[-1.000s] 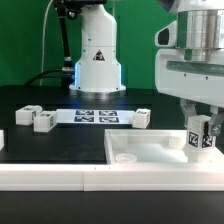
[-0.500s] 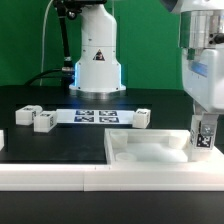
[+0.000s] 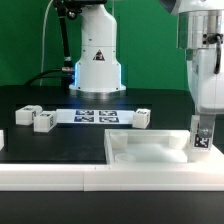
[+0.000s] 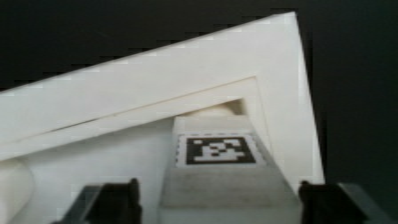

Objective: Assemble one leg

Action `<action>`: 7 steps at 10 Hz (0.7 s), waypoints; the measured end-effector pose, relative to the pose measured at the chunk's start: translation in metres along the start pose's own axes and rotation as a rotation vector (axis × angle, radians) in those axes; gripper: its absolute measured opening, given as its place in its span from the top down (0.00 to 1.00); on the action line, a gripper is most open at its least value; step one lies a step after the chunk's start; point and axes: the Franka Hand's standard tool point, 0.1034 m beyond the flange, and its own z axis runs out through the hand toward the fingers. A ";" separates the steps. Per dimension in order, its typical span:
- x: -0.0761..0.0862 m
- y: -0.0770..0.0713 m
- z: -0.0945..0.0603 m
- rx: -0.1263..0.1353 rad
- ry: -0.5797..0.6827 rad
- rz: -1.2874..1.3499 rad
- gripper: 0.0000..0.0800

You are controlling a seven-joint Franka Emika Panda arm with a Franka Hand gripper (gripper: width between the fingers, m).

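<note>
My gripper (image 3: 202,138) is opening around the leg (image 3: 201,140), a small white block with a black-and-white tag. The leg stands upright in the corner of the large white tabletop (image 3: 150,152) at the exterior view's right, low inside the raised rim. In the wrist view the leg (image 4: 217,175) runs between my dark fingers (image 4: 111,200), its tag facing the camera and its far end against the inner corner of the tabletop (image 4: 107,120). Whether the leg touches the tabletop floor I cannot tell.
Three more white legs lie on the black table: two at the exterior view's left (image 3: 25,113) (image 3: 44,121) and one in the middle (image 3: 143,117). The marker board (image 3: 95,114) lies behind them. The robot base (image 3: 97,62) stands at the back.
My gripper has stayed in place with the leg, in the tabletop's corner. Over the last half second it has turned in place.
</note>
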 end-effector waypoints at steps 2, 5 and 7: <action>0.000 0.000 0.000 0.000 0.000 -0.061 0.21; 0.000 0.000 0.000 0.000 -0.001 -0.133 0.19; -0.001 0.000 0.000 0.000 -0.001 -0.135 0.19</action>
